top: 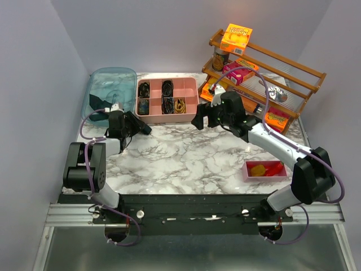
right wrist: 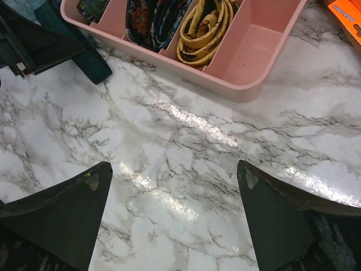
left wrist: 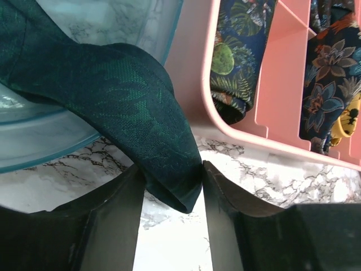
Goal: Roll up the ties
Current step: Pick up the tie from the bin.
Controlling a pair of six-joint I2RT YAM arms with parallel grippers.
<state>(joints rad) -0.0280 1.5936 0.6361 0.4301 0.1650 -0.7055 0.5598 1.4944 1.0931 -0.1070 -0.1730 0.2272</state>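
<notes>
A dark teal tie point(left wrist: 124, 107) hangs over the rim of a clear blue tub point(left wrist: 39, 141) and its folded end sits pinched between my left gripper's point(left wrist: 174, 180) fingers, just above the marble. In the top view the left gripper point(top: 138, 125) is between the tub point(top: 110, 84) and the pink tray point(top: 167, 116). The pink tray point(left wrist: 265, 73) holds rolled dark floral ties point(left wrist: 237, 51) and a mustard-yellow coil point(right wrist: 204, 28). My right gripper point(right wrist: 174, 180) is open and empty over bare marble in front of the tray point(right wrist: 248, 62); in the top view it point(top: 198, 121) is at the tray's right front corner.
A wooden rack point(top: 265, 73) with orange boxes and a can stands at the back right. A small pink tray point(top: 265, 169) with yellow and red items sits at the right front. Marble table top point(top: 180, 164) lies between the arms.
</notes>
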